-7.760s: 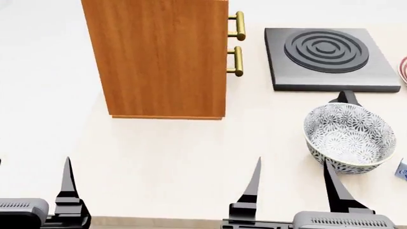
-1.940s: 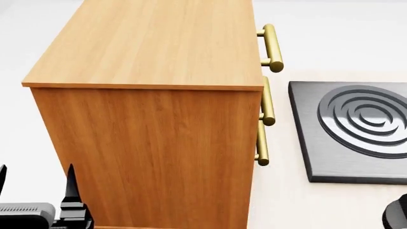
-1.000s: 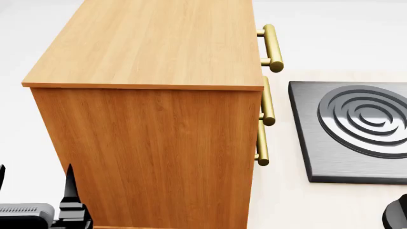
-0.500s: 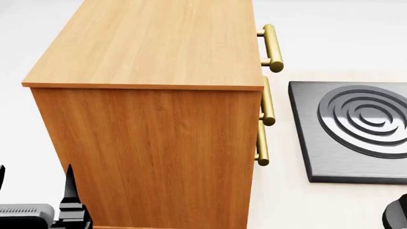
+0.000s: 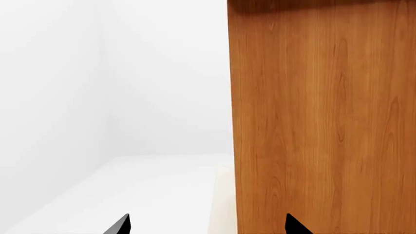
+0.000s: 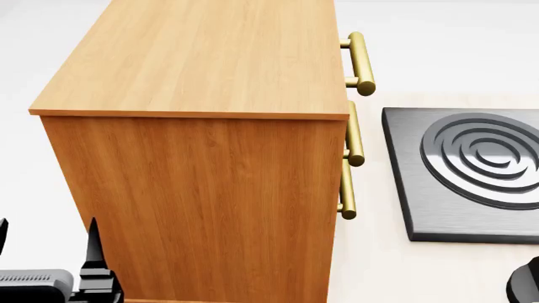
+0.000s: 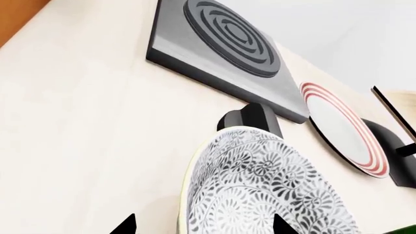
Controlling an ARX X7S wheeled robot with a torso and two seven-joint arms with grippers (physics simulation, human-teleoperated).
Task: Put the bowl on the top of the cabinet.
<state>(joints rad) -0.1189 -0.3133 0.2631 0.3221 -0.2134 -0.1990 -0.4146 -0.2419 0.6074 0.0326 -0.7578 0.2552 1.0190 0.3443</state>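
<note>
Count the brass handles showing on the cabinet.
3, all down the cabinet front's right side: top handle, middle handle, lowest handle. Others may be hidden.

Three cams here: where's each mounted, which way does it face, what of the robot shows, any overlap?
Head: high on the robot, looking down on the cabinet top and side, the burner plate to the right; left pincer tips low left.
Left wrist: by the left pincer, facing the cabinet's side and a white wall.
Right wrist: by the right pincer, over the bowl, burner plate and striped plate beyond.
Shared: cabinet in head and left wrist; burner plate in head and right wrist.
</note>
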